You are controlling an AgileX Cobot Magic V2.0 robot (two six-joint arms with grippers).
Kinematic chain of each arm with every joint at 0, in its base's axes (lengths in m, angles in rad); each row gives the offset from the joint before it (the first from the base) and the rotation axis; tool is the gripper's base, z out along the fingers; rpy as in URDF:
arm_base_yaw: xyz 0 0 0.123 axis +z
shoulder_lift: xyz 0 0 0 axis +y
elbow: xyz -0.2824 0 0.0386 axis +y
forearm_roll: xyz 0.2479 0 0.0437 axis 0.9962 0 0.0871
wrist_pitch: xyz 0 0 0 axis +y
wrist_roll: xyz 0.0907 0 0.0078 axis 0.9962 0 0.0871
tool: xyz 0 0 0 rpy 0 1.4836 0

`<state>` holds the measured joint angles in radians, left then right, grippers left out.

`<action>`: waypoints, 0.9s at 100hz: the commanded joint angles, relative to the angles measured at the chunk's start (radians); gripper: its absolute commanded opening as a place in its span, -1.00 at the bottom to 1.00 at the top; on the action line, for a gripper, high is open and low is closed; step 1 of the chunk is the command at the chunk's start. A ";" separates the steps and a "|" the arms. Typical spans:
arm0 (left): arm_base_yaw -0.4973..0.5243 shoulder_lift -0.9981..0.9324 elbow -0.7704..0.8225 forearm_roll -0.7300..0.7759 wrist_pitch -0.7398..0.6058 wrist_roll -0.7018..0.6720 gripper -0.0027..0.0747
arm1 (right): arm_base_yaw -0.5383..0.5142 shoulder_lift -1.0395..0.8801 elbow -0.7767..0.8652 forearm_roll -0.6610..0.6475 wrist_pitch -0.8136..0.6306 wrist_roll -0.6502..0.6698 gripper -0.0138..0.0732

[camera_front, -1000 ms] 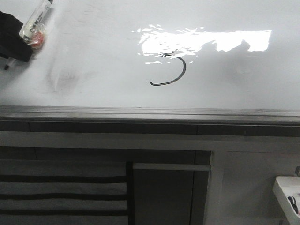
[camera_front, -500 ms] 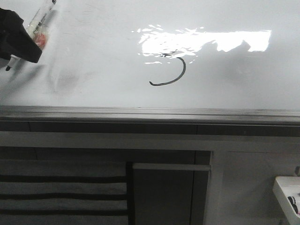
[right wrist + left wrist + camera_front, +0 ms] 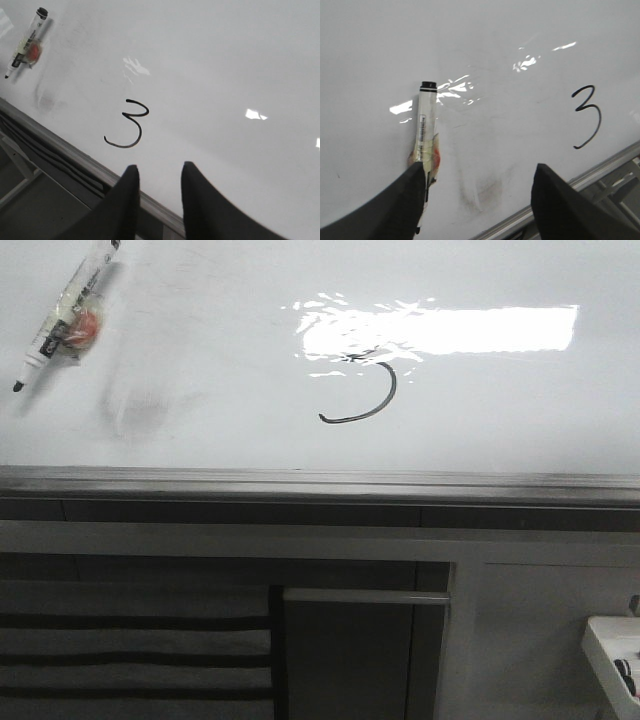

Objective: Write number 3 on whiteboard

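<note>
A grey metal bottom edge (image 3: 300, 480) runs across the near side of the whiteboard (image 3: 500, 420), with a dark cabinet front (image 3: 350, 660) below it and a white tray corner (image 3: 615, 660) at lower right in the front view. Just beyond that edge, the number 3 (image 3: 129, 123) stands complete in thin dark marker on the glossy white surface; the front view shows only its lower hook (image 3: 362, 400), the upper half lost in a bright rectangular glare (image 3: 440, 332). To the left of the numeral, a blurry grey smudge (image 3: 140, 410) marks the board. Farther back and at the far left, a marker pen (image 3: 62, 315) lies flat on the whiteboard, uncapped, its dark tip pointing toward the near left, a reddish patch on its clear barrel. The left end effector (image 3: 480, 205) hangs over the pen with its dark fingers spread wide; one finger (image 3: 395, 210) overlaps the pen's tip end in the left wrist view, and whether it touches cannot be told. The right end effector (image 3: 157, 200) hovers above the near edge, just short of the numeral, its fingers (image 3: 122, 205) a narrow gap apart and gripping nothing.
</note>
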<state>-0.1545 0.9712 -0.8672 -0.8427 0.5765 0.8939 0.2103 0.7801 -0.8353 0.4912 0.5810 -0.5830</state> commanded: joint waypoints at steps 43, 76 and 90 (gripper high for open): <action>-0.002 -0.080 -0.026 -0.043 -0.014 -0.027 0.15 | -0.009 -0.166 0.121 0.024 -0.144 0.003 -0.34; -0.002 -0.053 -0.026 -0.049 0.042 -0.036 -0.01 | -0.009 -0.166 0.121 0.030 -0.127 0.004 -0.86; -0.002 -0.053 -0.026 -0.055 0.047 -0.036 -0.10 | -0.009 -0.166 0.121 0.030 -0.127 0.004 -0.86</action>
<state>-0.1545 0.9220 -0.8672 -0.8478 0.6576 0.8689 0.2103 0.6144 -0.6859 0.4957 0.5111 -0.5808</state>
